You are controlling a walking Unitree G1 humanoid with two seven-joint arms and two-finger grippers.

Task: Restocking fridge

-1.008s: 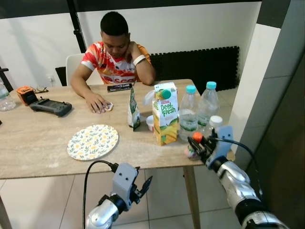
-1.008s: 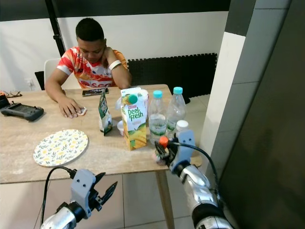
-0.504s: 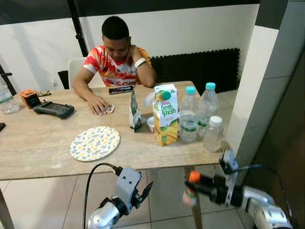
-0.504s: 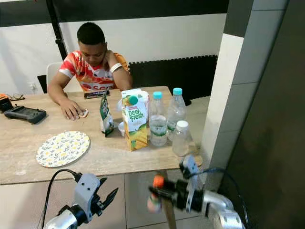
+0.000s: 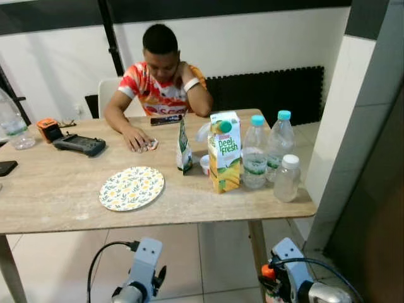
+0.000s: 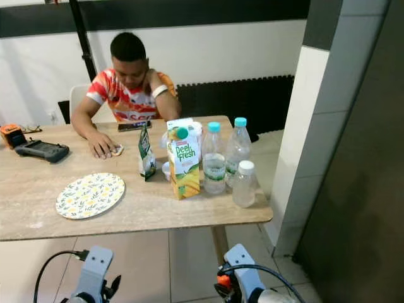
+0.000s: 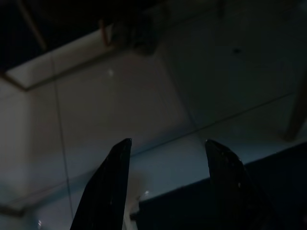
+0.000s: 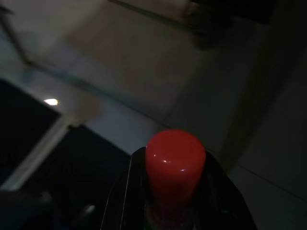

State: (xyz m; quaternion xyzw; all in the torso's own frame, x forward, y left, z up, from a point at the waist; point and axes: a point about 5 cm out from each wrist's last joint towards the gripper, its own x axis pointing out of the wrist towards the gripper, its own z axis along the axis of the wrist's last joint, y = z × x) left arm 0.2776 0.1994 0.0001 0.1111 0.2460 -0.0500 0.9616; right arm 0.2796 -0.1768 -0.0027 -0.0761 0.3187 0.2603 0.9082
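Observation:
My right gripper (image 5: 270,285) hangs low, below and in front of the table's right end, shut on a small bottle with an orange-red cap (image 5: 268,272). The cap (image 8: 175,158) stands between the black fingers in the right wrist view, over dim floor. My left gripper (image 7: 168,142) hangs idle and open above the tiled floor, with nothing between its fingers. On the wooden table (image 5: 57,202) stand a juice carton (image 5: 225,151), two water bottles with teal caps (image 5: 255,151), a small white-capped bottle (image 5: 287,178), a green pouch (image 5: 184,146) and a small cup (image 5: 205,164).
A person (image 5: 161,82) sits at the far side with a hand on the table. A patterned plate (image 5: 131,188), a controller (image 5: 79,145) and a large bottle (image 5: 12,123) lie to the left. A dark panel (image 5: 379,189) and white wall stand on the right.
My right gripper came down from table height, carrying the orange-capped bottle. The left gripper sank lower too. The camera has barely moved, so the table looks about as far away as before.

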